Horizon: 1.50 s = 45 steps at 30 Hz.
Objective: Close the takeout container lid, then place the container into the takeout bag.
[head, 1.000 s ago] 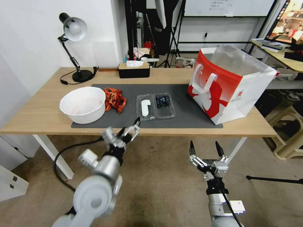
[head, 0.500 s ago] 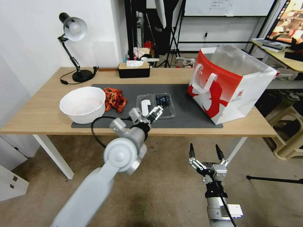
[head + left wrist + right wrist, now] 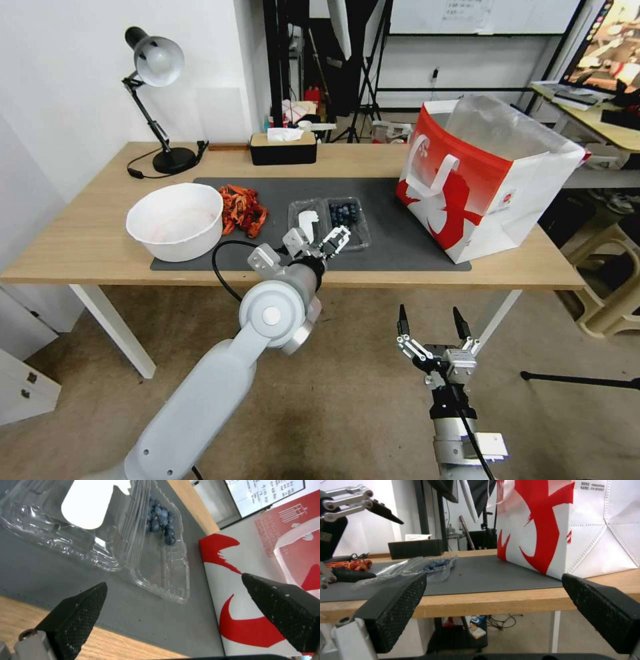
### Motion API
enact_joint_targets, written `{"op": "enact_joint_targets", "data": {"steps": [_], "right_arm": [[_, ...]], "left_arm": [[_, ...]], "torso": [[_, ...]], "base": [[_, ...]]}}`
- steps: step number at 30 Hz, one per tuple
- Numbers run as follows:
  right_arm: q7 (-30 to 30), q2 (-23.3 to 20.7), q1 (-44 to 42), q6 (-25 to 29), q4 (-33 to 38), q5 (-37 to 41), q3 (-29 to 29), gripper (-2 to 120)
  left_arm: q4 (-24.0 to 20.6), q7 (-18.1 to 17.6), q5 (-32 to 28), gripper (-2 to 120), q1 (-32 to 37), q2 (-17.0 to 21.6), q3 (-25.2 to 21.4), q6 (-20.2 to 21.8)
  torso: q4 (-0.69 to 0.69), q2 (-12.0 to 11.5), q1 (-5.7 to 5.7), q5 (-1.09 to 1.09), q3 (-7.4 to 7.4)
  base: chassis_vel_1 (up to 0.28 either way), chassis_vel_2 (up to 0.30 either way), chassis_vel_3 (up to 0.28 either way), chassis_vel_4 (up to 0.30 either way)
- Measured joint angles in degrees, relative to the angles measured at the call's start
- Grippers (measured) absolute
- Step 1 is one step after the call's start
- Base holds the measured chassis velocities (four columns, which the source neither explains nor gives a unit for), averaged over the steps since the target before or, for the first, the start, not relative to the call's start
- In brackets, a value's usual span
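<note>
- We see the container (image 3: pixel 329 223) lying open and flat on the grey mat (image 3: pixel 400 247), roughly at the mat's middle; its lid (image 3: pixel 307 223) is folded out at 9 o'clock of the berry tray (image 3: pixel 347 220).
- The lid's white sticker (image 3: pixel 90 502) faces up, and the blueberries (image 3: pixel 160 525) are bunched at the tray's far end.
- Our left gripper (image 3: pixel 315 241) hovers at the mat's near edge, at 6 o'clock of the container, with its fingers spread wide and holding nothing; in its wrist view both dark fingertips (image 3: pixel 76 615) stand apart from the plastic.
- Our right gripper (image 3: pixel 430 327) hovers in front of the table (image 3: pixel 80 247) at about table-top height, at 5 o'clock of the container, fingers released and empty.
- The bag (image 3: pixel 487 180) stands upright and open on the mat's end at 3 o'clock of the container, well apart from it, liner (image 3: pixel 493 127) showing at its mouth.
- A white bowl (image 3: pixel 177 220) sits at 9 o'clock of the lid, with orange-red bits (image 3: pixel 241 210) between them.
</note>
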Motion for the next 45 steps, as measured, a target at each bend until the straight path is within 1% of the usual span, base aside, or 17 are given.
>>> {"op": "enact_joint_targets", "data": {"steps": [7, 21, 32, 45], "right_arm": [[-0.1, -0.4, 0.2, 0.1, -0.2, 0.3, 0.0, 100], [-0.3, -0.6, 0.2, 0.3, -0.3, 0.5, -0.1, 100], [-0.5, -0.6, -0.4, 0.5, -0.3, 0.3, -0.1, 100], [-1.0, -0.1, -1.3, 1.2, -0.5, -0.4, -0.5, 100]], "left_arm": [[1.8, 0.0, 0.5, 100, -1.0, -1.4, 0.3, -0.5], [4.0, -0.1, 1.7, 100, -1.2, -2.5, 0.5, -1.5], [5.5, 0.1, 2.2, 100, -1.6, -2.8, 0.5, -1.8], [6.2, 0.5, 2.3, 100, -1.5, -3.3, -0.1, -2.8]], "torso": [[0.0, 0.0, -0.01, 0.0, 0.0], [0.0, 0.0, -0.01, 0.0, 0.0], [0.0, 0.0, -0.01, -0.01, 0.0], [0.0, 0.0, -0.01, 0.0, 0.0]], "base": [[0.0, 0.0, 0.0, 0.0], [0.0, 0.0, 0.0, 0.0], [0.0, 0.0, 0.0, 0.0], [0.0, 0.0, 0.0, 0.0]]}}
